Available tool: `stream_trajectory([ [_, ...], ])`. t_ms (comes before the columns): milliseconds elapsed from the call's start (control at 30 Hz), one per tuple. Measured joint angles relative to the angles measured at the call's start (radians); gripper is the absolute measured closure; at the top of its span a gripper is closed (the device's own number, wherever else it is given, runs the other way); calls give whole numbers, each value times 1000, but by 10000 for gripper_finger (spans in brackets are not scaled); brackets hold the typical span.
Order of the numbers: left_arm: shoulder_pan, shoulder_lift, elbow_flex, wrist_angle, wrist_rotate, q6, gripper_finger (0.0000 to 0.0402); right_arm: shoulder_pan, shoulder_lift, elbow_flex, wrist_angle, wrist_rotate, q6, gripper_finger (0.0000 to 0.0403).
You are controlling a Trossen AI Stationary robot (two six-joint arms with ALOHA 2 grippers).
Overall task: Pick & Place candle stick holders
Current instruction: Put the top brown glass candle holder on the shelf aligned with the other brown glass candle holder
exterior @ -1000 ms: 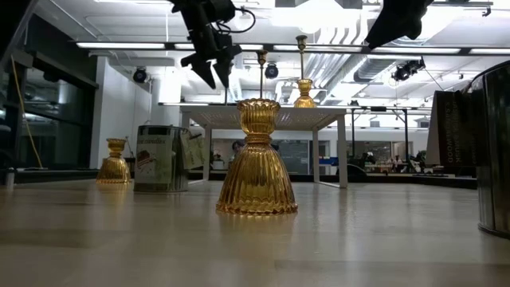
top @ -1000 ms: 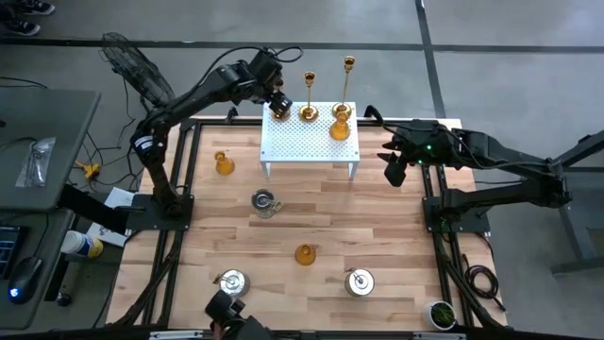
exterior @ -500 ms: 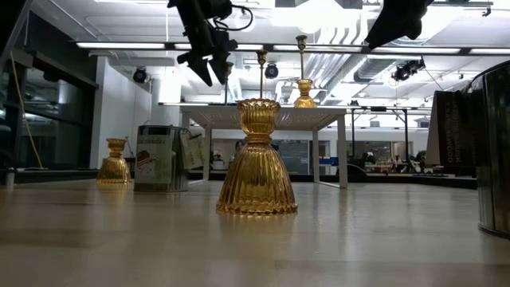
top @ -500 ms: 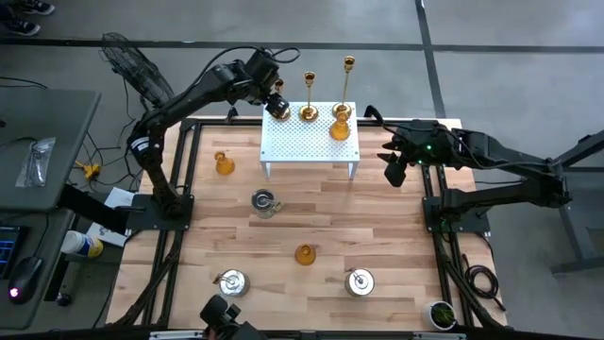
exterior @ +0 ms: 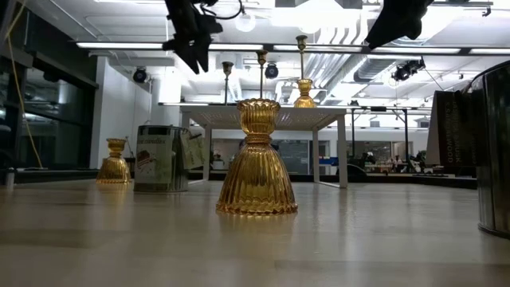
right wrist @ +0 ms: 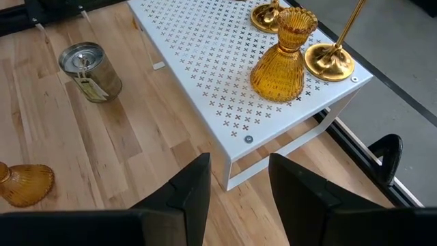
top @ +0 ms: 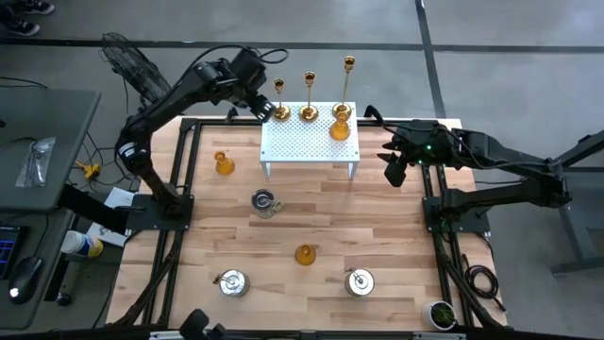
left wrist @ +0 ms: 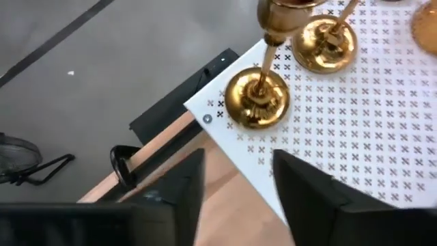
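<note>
Three gold candle stick holders stand by their round bases along the far edge of the white perforated rack, beside an amber cup. My left gripper hovers open just off the rack's far left corner, with the shortest candlestick's base ahead of its fingers. My right gripper waits open beyond the rack's right end. On the table stand two amber cups and three silvery pots.
The rack stands on thin legs at the far middle of the wooden table. Black frame rails run along both table sides. A fan stands beyond the far left corner. In the low view an amber cup stands close in front.
My left gripper has drawn back from the rack's far left corner toward the table's left edge and upward. The shortest gold candlestick, which it covered before, now stands uncovered and upright on that corner.
</note>
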Motion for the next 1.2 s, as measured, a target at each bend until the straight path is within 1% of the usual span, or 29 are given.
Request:
stream_trajectory([
  [133,0,-15,0,-3,72,49,332,0,0,0,0,0,0,263],
  [200,-2,-15,0,2,142,88,377,0,0,0,0,0,0,263],
  [233,-6,-14,0,4,173,112,389,0,0,0,0,0,0,263],
  [300,-11,-14,0,14,222,166,392,0,0,0,0,0,0,263],
  [500,-71,0,-2,87,325,295,399,0,0,0,0,1,0,263],
  [600,-108,15,1,162,394,346,401,0,0,0,0,4,0,263],
  [633,-113,20,-1,175,402,356,400,0,0,0,0,3,0,263],
  [733,-150,45,0,272,383,367,401,0,0,0,0,4,0,263],
  [800,-153,56,0,309,367,368,401,0,0,0,1,4,0,263],
  [900,-171,86,0,405,328,366,401,0,0,0,1,4,0,263],
  [1033,-171,118,-1,480,267,360,401,0,0,0,1,4,0,263],
  [1133,-171,148,0,477,269,344,401,0,0,0,1,4,0,263],
  [1200,-171,173,-1,444,272,336,401,0,0,0,1,4,0,263],
])
